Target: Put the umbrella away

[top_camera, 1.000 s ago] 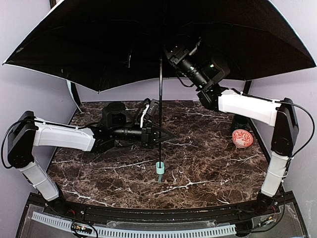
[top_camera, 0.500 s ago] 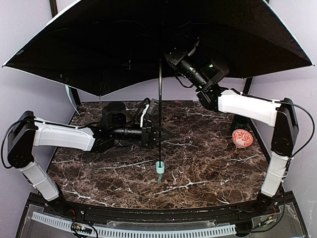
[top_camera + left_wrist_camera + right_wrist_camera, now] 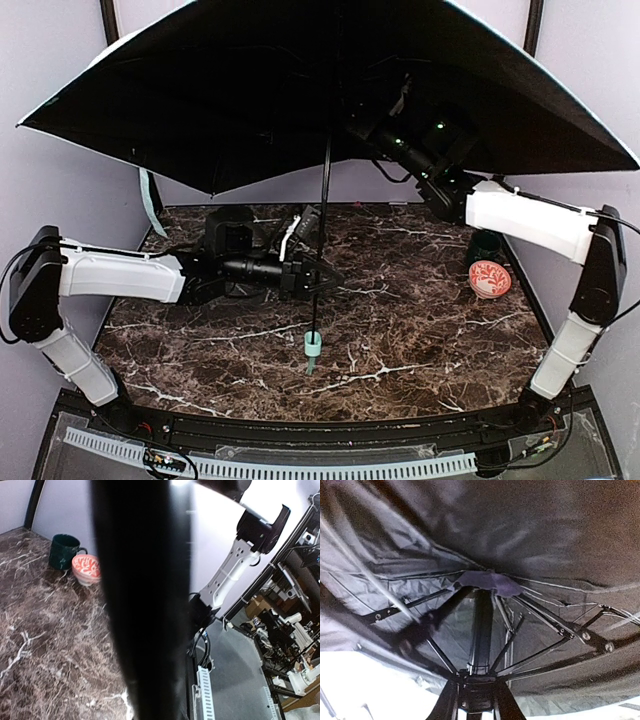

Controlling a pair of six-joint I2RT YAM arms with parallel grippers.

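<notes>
As the top cam looks down from behind both arms, a dark marble table (image 3: pixel 420 340) fills the lower half of the frame. Nearest on it is the short mint handle (image 3: pixel 312 345) of the umbrella (image 3: pixel 250 90), approx mid-table, pointing down w/ a thin cord under it; can't tell if it touches the marble. A thin black shaft (image 3: pixel 320 220) rises from the handle, top leaning slightly R. Just above the handle, the L gripper (image 3: pixel 322 272) extends in low & level from the L side, jaws pinched on the shaft. L wrist cam shows a wide blurred black bar, top to bottom, too close for detail.

Further back at the table's R edge, an orange-and-white patterned bowl (image 3: pixel 489 279) sits just in front of a dark green cup (image 3: pixel 487 246), both well apart from the handle.

Farthest & highest, the canopy (image 3: pixel 480 110) is fully open, black underside down, spanning nearly the whole frame over both arms, against a lilac wall (image 3: pixel 60 220). R arm extends up under it near the centre. R wrist cam looks up the shaft at black fabric, w/ metal ribs (image 3: pixel 545 615) fanning from a hub (image 3: pixel 477 680). On the R gripper (image 3: pixel 476 702), two dark fingers (image 3: pixel 449 702) flank the hub; can't tell if they press on it.
</notes>
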